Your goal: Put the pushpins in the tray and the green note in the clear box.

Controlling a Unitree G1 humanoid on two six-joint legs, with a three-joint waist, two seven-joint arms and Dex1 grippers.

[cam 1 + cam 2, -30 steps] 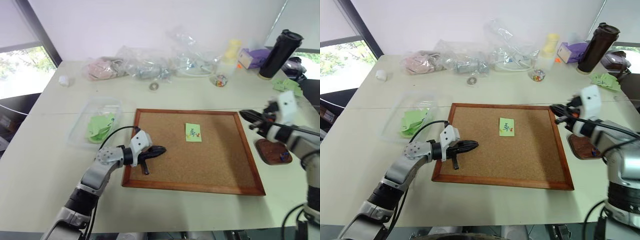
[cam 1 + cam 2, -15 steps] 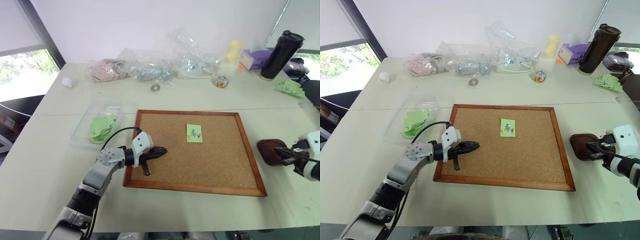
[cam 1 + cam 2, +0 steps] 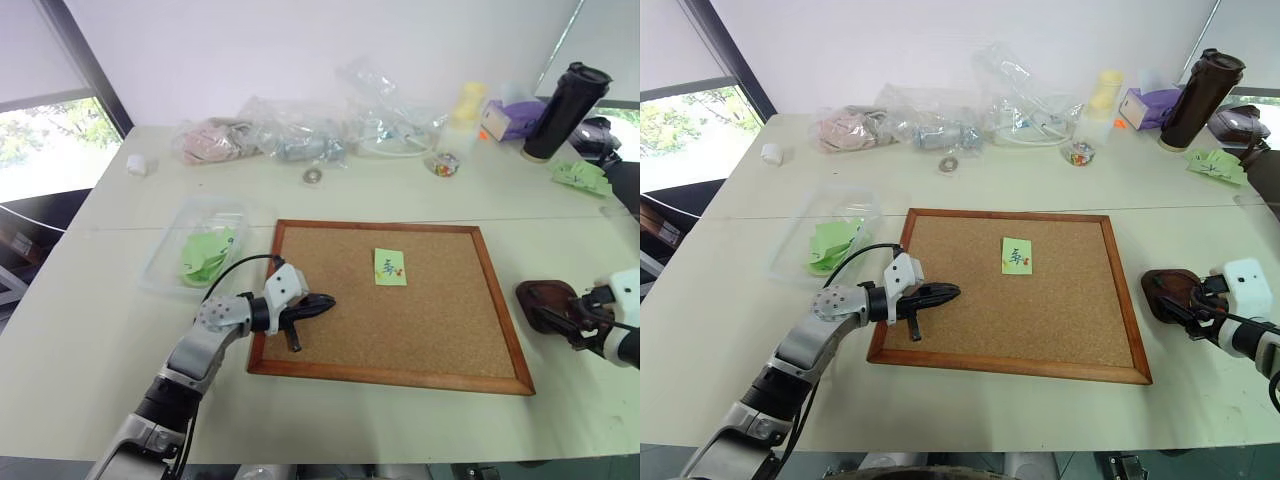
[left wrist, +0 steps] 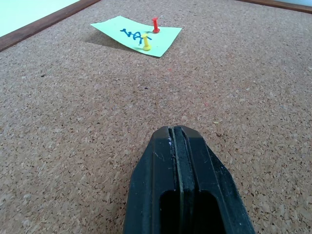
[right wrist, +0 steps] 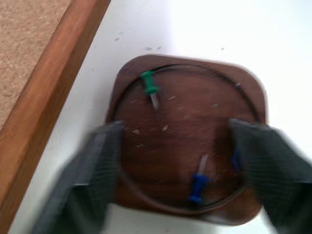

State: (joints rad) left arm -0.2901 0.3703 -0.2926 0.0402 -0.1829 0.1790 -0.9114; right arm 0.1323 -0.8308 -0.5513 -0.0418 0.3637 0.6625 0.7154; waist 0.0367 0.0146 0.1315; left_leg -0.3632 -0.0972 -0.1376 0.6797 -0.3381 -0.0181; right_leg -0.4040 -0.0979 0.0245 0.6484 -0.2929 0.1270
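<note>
Blue handwriting on the green note (image 4: 138, 35), possibly characters, cannot be read.

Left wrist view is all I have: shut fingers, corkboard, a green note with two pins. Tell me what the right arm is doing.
Observer: The right end effector is open above the tray, which sits on the table just past the corkboard's right edge.
Operator: Report what's in that tray.
Observer: A green pushpin and a blue pushpin lie inside it.
Operator: Locate the clear box.
Observer: The clear box sits left of the corkboard, beyond the left end effector, with crumpled green papers inside.
Operator: Confirm the note is still pinned.
Observer: Yes, the green note lies on the corkboard under a red pin and a yellow pin.
</note>
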